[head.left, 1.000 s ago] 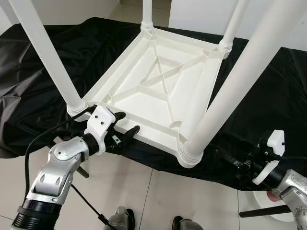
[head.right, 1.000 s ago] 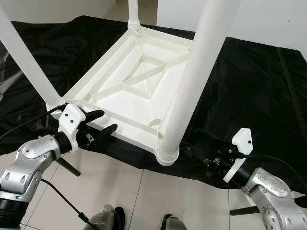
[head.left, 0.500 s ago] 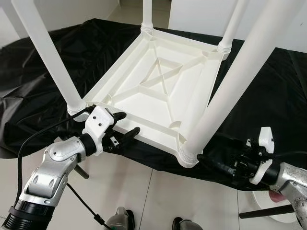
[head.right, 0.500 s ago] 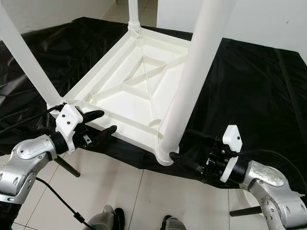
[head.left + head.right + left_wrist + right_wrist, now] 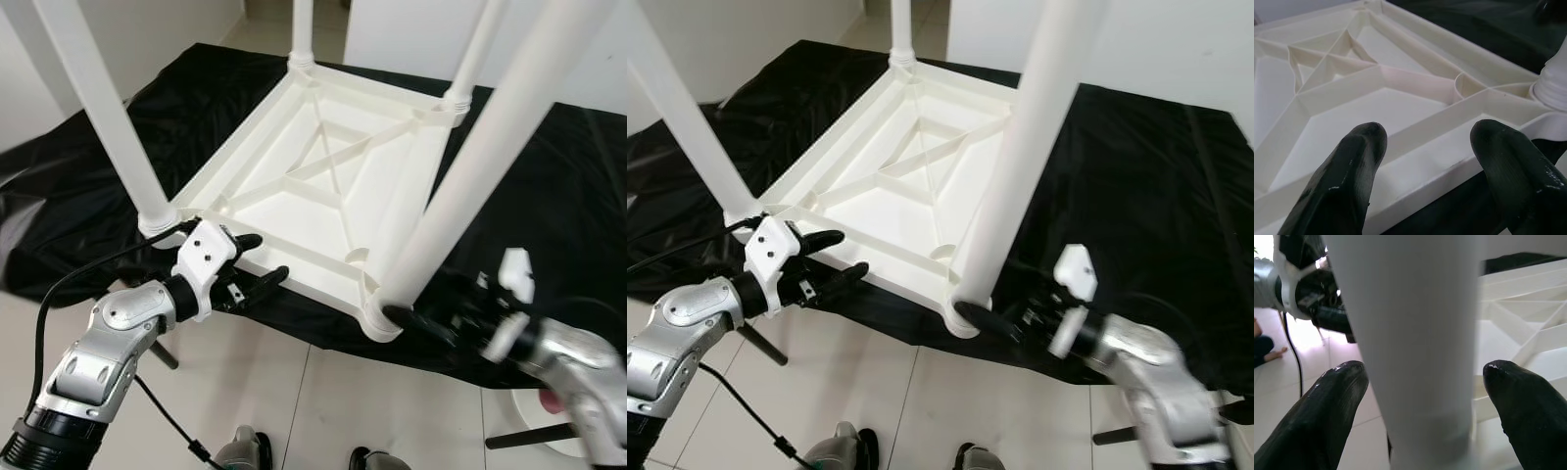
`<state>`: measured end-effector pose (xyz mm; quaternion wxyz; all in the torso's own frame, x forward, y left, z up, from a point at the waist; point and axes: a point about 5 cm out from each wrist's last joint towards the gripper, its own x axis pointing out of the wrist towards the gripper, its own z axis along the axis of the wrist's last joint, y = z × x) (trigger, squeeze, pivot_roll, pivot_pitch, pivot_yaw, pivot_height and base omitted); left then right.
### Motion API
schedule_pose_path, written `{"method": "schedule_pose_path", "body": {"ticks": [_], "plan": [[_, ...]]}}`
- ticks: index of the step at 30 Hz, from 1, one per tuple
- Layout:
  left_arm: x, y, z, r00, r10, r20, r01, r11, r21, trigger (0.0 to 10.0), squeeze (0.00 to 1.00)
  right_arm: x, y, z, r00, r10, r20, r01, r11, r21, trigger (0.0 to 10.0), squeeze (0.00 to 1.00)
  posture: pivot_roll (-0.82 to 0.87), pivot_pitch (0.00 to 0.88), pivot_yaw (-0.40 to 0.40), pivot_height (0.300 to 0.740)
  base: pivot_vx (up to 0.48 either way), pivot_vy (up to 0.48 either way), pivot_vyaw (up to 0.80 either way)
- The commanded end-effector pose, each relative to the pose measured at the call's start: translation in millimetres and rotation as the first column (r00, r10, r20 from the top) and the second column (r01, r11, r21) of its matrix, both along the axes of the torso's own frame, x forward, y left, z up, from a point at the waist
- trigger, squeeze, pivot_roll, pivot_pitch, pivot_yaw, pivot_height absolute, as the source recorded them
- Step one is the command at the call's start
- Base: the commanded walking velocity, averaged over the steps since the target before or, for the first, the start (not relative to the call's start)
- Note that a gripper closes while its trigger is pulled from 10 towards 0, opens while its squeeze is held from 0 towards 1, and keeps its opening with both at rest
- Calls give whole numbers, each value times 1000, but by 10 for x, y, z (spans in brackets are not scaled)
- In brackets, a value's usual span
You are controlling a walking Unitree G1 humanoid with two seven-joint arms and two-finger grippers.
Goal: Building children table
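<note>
Four white legs stand up from the upturned children's table, which lies top-down on a black cloth spread over the surface. From where I stand, the cloth reaches a little past the table's near edge toward the robot, with pale floor tiles below.

Left tool sits at the near rim of the tabletop, just beside the near-left leg. Its fingers are spread, one above the rim and one outside it; the left wrist view shows the ribbed underside between them, but I cannot tell whether either finger touches the plastic.

Right tool is at the base of the near-right leg, where that leg enters its corner socket. The right wrist view shows its fingers parted with the leg's white shaft between them, a gap visible on each side, so it straddles the leg and does not pinch it. The right arm is blurred in both eye views.

All four legs look seated, so my guess is that the job is near its end: either the last leg is being checked or tightened, or the robot is getting ready to lift and turn the table over. The next move would need the right tool to close firmly on the leg low down, near the socket, while the left tool steadies the rim. A smooth round leg could slip or twist in the grip.
</note>
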<state>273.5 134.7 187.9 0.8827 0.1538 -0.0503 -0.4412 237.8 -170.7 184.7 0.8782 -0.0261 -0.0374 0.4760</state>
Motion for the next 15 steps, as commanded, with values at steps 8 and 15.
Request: {"method": "schedule_pose_path", "body": {"ticks": [8, 15], "plan": [[-84, -92, -13, 980, -195, -37, 196, 980, 31, 10000, 0, 164, 275, -164, 991, -132, 6, 130, 985, 110, 10000, 0, 79, 154, -8, 740, 0, 0, 0], [-114, -181, -38, 970, -240, -47, 242, 970, 27, 10000, 0, 282, 183, -148, 963, -268, 27, 262, 954, 144, 10000, 0, 66, 158, -9, 740, 0, 0, 0]]}}
